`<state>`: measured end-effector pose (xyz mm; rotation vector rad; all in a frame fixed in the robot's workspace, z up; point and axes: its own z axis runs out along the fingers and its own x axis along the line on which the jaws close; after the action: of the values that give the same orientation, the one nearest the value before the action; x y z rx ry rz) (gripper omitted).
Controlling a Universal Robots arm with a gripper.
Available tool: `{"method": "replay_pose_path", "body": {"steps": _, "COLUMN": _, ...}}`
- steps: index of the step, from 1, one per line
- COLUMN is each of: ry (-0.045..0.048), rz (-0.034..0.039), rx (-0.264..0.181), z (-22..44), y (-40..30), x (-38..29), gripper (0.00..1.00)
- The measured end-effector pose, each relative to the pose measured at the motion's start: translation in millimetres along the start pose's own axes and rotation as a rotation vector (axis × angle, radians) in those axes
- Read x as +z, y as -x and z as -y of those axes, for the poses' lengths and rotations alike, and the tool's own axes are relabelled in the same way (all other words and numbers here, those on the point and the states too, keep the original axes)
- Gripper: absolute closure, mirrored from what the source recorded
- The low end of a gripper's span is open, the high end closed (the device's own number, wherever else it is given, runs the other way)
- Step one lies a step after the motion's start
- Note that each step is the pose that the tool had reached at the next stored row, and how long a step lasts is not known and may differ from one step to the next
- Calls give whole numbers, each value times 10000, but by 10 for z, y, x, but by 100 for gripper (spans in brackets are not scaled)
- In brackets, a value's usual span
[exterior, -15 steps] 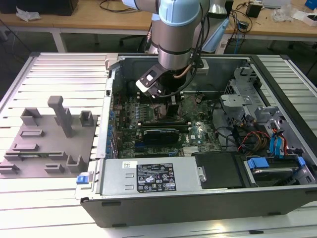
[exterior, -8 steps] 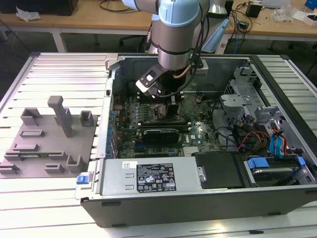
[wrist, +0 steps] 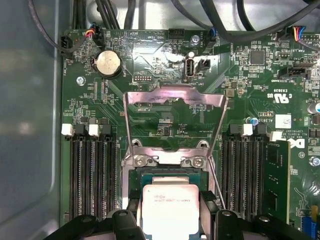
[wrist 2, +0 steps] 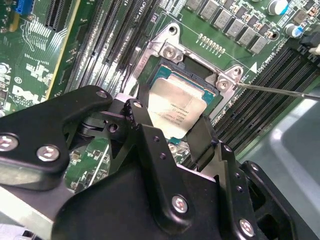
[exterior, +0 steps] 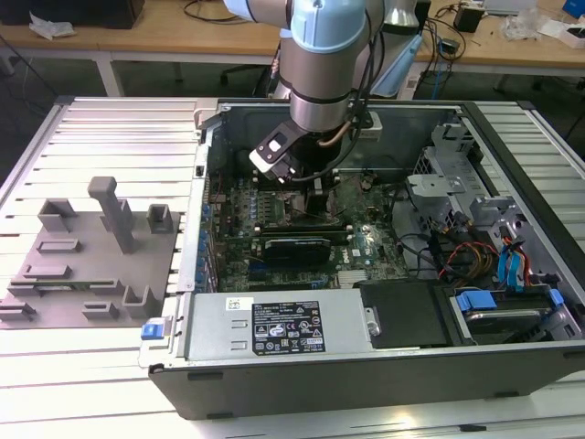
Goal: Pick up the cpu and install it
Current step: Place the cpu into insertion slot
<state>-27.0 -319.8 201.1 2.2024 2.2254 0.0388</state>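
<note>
My end effector (wrist 2: 170, 129) is closed only as far as the cpu (wrist 2: 177, 102) allows. Its two black fingers (wrist 2: 142, 117) press on opposite edges of the chip, so the silvery top plate faces up and the underside goes untouched. I judge that edge grip is what lets the chip go down flat. The chip hangs directly over the socket (wrist: 145, 161), square to its opening, though I cannot tell whether it is already seated or just above. Just beyond my fingertips the metal load plate (wrist: 172, 96) stands tilted up on its hinge, and the thin retention lever (wrist 2: 280, 91) is swung aside, which leaves the opening free for me. Memory slots (wrist: 92, 175) run along both sides of my fingers. Farther out on the board sits a coin battery (wrist: 108, 63). All of this lies inside the open computer case (exterior: 366, 384), which rests on the slatted surface (exterior: 110, 137), with grey fixture blocks (exterior: 82, 265) well apart from me.
</note>
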Motion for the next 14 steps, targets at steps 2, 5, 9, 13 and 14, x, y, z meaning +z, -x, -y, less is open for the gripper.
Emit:
{"method": "replay_pose_path", "body": {"steps": 2, "ry": 1, "rz": 0, "rx": 0, "z": 0, "y": 0, "x": 10, "gripper": 45}}
{"method": "replay_pose_path", "body": {"steps": 5, "ry": 2, "rz": -2, "rx": 0, "z": 0, "y": 0, "x": 14, "gripper": 45}}
{"method": "replay_pose_path", "body": {"steps": 9, "ry": -1, "rz": 2, "rx": 0, "z": 1, "y": 0, "x": 23, "gripper": 45}}
{"method": "replay_pose_path", "body": {"steps": 13, "ry": 1, "rz": 5, "rx": 105, "z": 0, "y": 1, "x": 25, "gripper": 45}}
{"method": "replay_pose_path", "body": {"steps": 14, "ry": 1, "rz": 4, "rx": 114, "z": 1, "y": 1, "x": 25, "gripper": 45}}
